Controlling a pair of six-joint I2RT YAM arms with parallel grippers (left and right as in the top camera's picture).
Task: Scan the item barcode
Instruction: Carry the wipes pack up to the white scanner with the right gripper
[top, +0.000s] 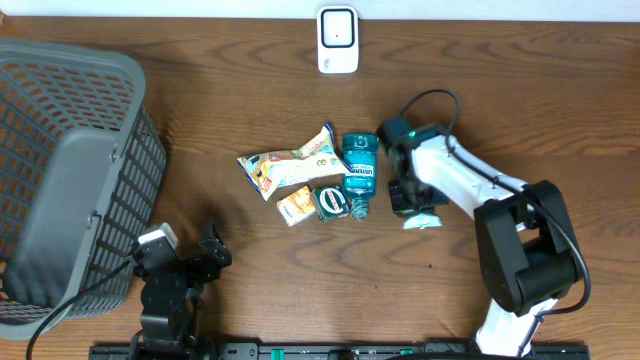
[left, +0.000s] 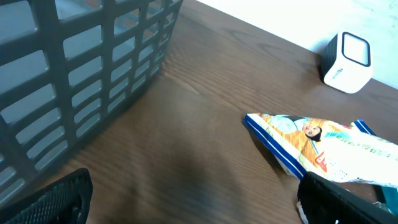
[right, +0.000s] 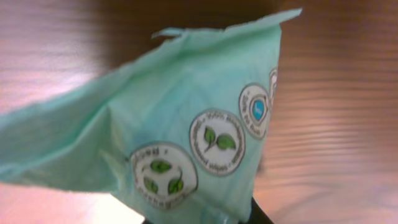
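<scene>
While the left pincer (top: 212, 250) sits spread wide at lower left, the right pincer (top: 414, 210) is pinched on the mint-green packet (right: 186, 124) right of centre, so I'd say the grab's done but the scanner (top: 338, 40) at top centre hasn't seen it yet.

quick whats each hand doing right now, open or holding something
left hand: open, holding nothing
right hand: shut on the green packet
</scene>
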